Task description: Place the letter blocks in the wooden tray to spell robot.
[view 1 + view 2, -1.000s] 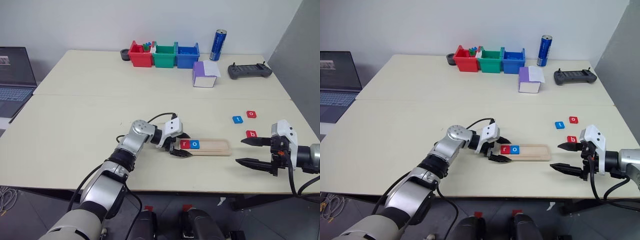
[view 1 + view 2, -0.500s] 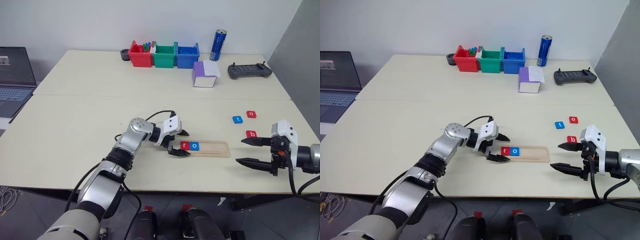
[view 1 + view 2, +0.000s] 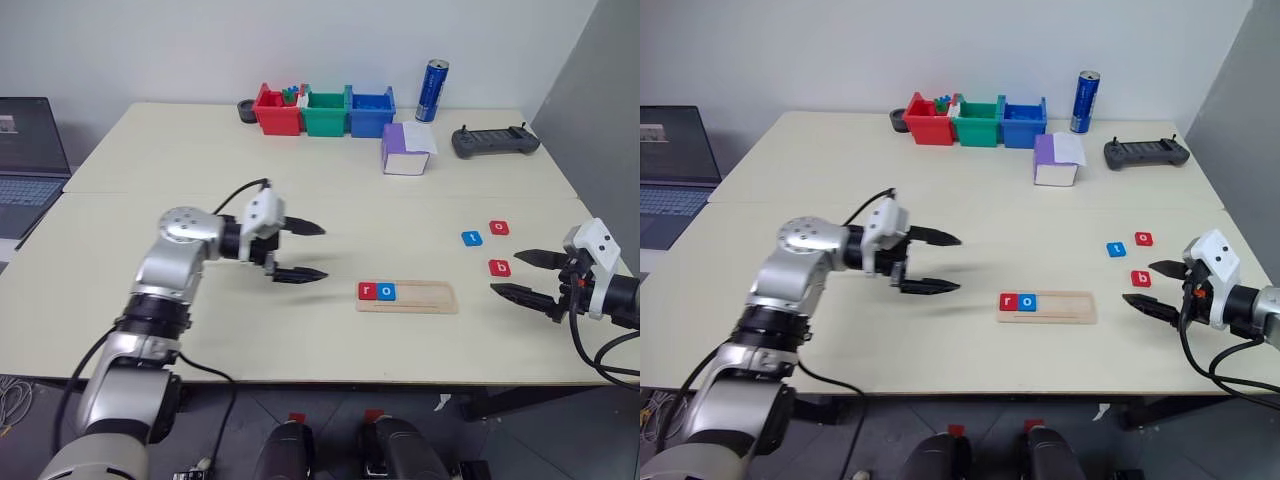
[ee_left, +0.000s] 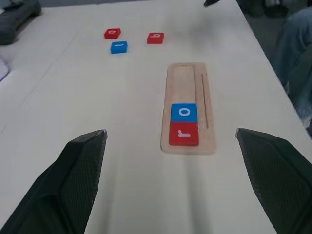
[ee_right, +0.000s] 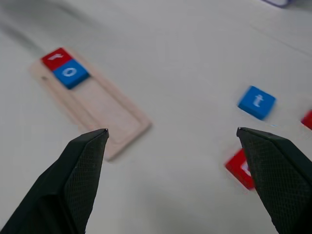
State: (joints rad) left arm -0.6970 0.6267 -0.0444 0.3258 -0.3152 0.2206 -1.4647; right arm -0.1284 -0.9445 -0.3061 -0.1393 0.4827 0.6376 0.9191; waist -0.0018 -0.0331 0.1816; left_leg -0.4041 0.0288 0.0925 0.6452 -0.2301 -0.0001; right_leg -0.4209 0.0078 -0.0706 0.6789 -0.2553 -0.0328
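At the right edge of the frame, the right gripper (image 3: 527, 274) hangs wide open and empty just right of the red b block (image 3: 500, 267), far nearer than the open left gripper (image 3: 305, 251); the tray (image 3: 425, 296) stretches sideways at lower centre, holding r and o.

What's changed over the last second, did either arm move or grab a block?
The left tool has pulled back from the wooden tray, open and empty. The right tool shifted slightly right, open, near the red b block. The r block, o block and loose blocks kept still.
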